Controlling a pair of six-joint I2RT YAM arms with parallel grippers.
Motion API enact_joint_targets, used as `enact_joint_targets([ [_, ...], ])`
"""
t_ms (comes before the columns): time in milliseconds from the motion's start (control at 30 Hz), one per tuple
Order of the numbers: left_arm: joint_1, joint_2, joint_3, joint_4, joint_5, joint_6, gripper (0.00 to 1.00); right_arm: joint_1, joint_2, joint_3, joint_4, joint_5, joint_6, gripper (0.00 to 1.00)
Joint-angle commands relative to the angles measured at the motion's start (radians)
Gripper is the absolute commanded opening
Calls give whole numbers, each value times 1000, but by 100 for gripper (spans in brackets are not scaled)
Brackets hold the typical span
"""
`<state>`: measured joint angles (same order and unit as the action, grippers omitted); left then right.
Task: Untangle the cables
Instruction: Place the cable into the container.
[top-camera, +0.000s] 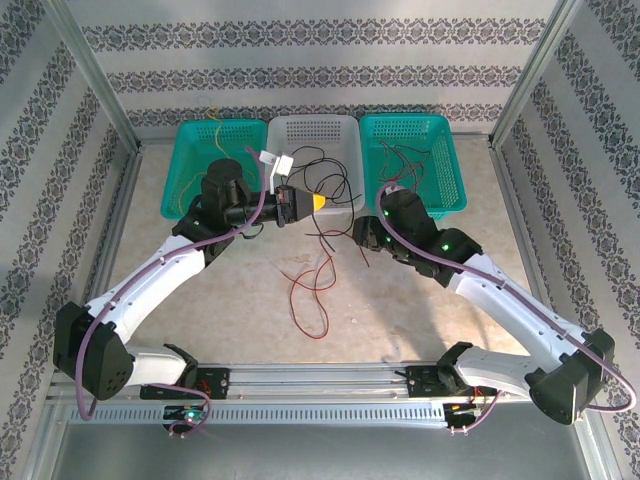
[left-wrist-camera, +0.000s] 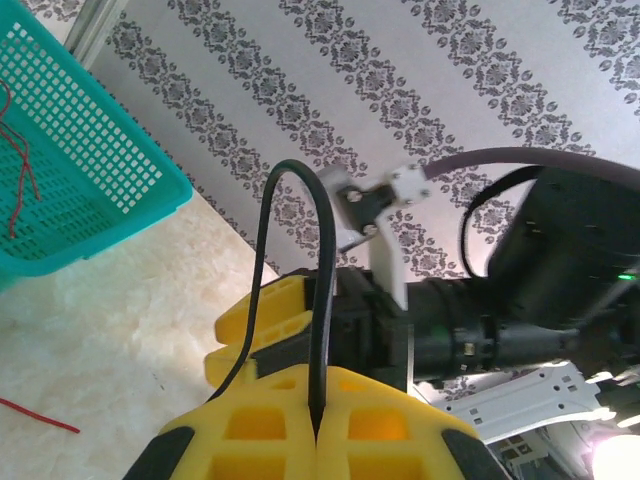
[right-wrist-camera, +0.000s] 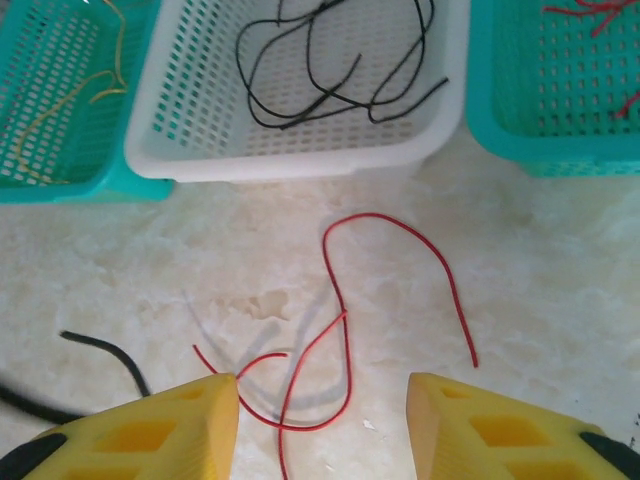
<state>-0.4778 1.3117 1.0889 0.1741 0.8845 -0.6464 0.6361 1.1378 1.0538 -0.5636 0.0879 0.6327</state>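
Marbled tabletop (right-wrist-camera: 560, 300): left gripper (left-wrist-camera: 317, 425) pinches the limp black cable (left-wrist-camera: 325, 260); right gripper (right-wrist-camera: 322, 420) gapes empty above a light red cable (right-wrist-camera: 400, 228), probably best taken mid-span.

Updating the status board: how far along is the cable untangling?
Done: yellow cables lie in the left teal basket, black ones in the white basket, red ones in the right teal basket. In hand: left gripper pinches a black cable. Left: red cables on the table under the open right gripper.

L jaws clamped on black cable (left-wrist-camera: 326, 300), looped up; teal basket (left-wrist-camera: 100, 150) w/ red wire (left-wrist-camera: 25, 172) nearby.
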Motion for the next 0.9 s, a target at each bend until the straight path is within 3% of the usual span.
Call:
enact_joint_targets([
  [0, 1, -7, -3, 76, 41, -16, 0, -30, -17, -33, 63, -44, 39, 50],
  [133, 13, -5, 27, -15, -63, 43, 0, -65, -32, -54, 66, -62, 51, 50],
  [567, 42, 183, 328, -363, -622, 150, 0, -82, -83, -133, 50, -64, 94, 50],
  [767, 79, 337, 480, -435, -648, 122, 0, -72, -80, -155, 56, -78, 117, 49],
  [833, 79, 379, 518, -459, -650, 123, 18, -60, -74, -158, 59, -74, 123, 49],
  [867, 79, 400, 531, -470, -646, 125, 34, -52, -70, -158, 60, -72, 126, 49],
])
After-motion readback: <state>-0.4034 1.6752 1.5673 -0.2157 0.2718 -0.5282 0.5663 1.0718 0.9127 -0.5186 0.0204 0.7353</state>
